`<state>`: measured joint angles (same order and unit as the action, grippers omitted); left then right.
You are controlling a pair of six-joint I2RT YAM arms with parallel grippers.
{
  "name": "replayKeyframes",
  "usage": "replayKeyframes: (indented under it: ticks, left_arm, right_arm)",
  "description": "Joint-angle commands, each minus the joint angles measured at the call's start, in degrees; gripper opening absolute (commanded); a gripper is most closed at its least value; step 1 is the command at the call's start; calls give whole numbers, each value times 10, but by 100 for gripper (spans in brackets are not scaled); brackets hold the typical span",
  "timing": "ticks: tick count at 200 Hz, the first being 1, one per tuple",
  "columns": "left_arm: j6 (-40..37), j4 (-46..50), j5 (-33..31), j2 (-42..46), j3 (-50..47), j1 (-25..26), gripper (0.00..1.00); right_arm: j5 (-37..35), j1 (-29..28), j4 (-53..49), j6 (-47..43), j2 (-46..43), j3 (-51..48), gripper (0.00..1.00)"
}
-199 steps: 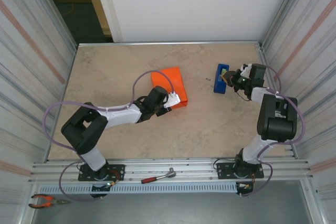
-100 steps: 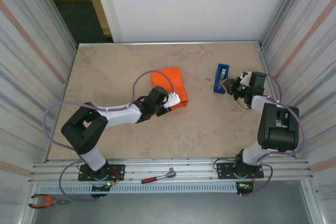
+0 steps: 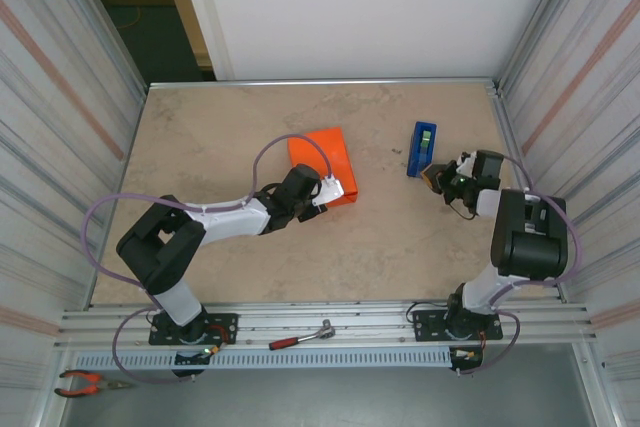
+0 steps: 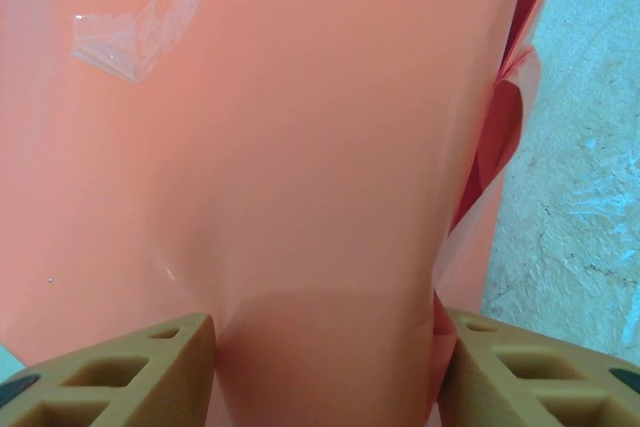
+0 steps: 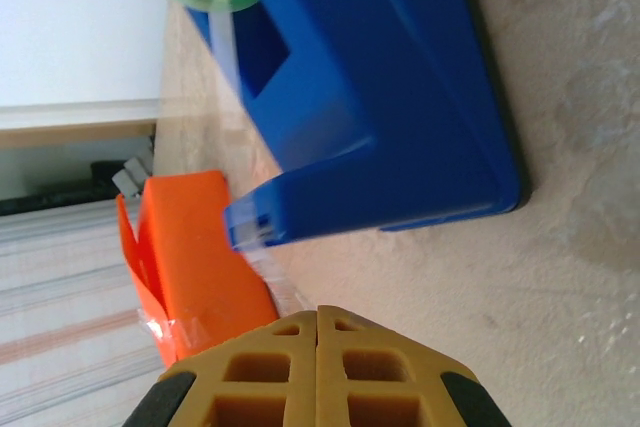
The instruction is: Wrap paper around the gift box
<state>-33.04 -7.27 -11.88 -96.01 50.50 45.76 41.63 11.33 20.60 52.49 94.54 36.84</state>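
Observation:
The orange paper is folded round a block at mid-table; the gift box is hidden under it. My left gripper stands at the parcel's near right end. In the left wrist view its fingers stand on both sides of the paper, but the left gripper is not shut on it. A piece of clear tape sticks to the paper. My right gripper is just near of the blue tape dispenser. In the right wrist view that gripper is shut on a clear tape strip running from the dispenser.
The beige table is walled by ribbed panels left and right. A ratchet wrench lies on the front rail, and pliers lie at the bottom left. The parcel shows beyond the dispenser.
My right gripper has drawn back from the dispenser toward the near side, staying shut. The left arm and the parcel have not moved.

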Motion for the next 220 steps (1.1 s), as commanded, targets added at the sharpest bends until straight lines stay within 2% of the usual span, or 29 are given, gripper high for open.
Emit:
replayKeyframes:
  ticks: [1, 47, 116, 178, 220]
  left_arm:
    - [5, 32, 8, -8, 4, 5, 58]
    - [4, 31, 6, -8, 2, 6, 57]
    - [3, 30, 5, -9, 1, 6, 57]
    - [3, 30, 5, -9, 2, 7, 58]
    - [3, 30, 5, -7, 0, 7, 58]
  right_arm:
    - [-1, -2, 25, 18, 39, -15, 0]
    - [-4, -14, 65, 46, 95, 2, 0]
    - [-19, -45, 73, 53, 121, 9, 0]
    - [8, -38, 80, 48, 63, -20, 0]
    - [1, -79, 44, 18, -33, -41, 0]
